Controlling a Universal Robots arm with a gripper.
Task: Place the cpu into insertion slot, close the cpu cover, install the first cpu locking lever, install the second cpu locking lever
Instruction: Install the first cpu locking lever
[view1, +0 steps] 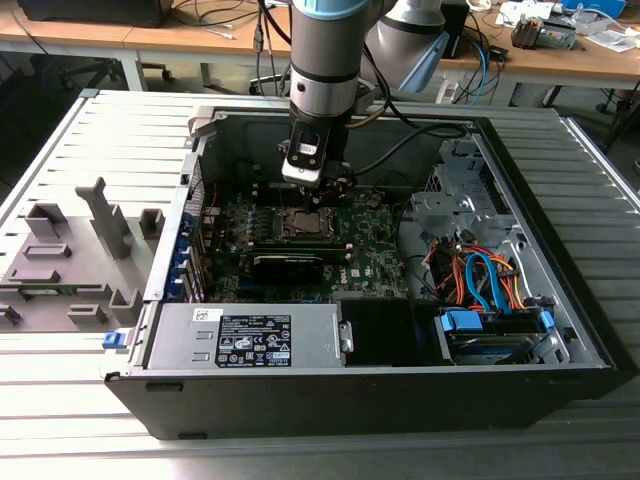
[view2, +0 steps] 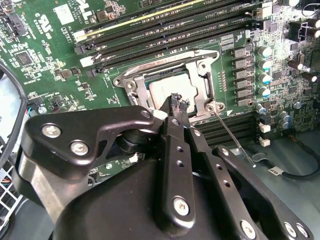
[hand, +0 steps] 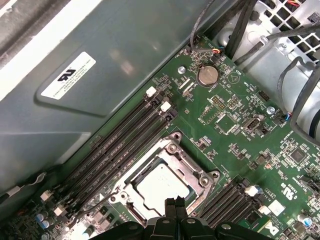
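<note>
The cpu (view2: 167, 91) lies flat in the insertion slot (view2: 131, 85) on the green motherboard, its silvery face up; it shows too in the first wrist view (hand: 161, 186). The cpu cover (hand: 150, 161) lies down over it as a metal frame, the chip showing through its window. My gripper (view2: 176, 100) hangs just above the socket's edge, shut with nothing between its black fingers, also seen from outside (view1: 318, 182). A thin metal locking lever (view2: 234, 137) sticks out slantwise from one corner of the socket, standing free of the board.
Long black memory slots (view2: 165, 27) run along both sides of the socket. The open computer case (view1: 200, 160) walls in the board, with cables and a drive bay (view1: 490, 285) at the exterior view's right. A grey fixture (view1: 70, 260) stands at the exterior view's left.
</note>
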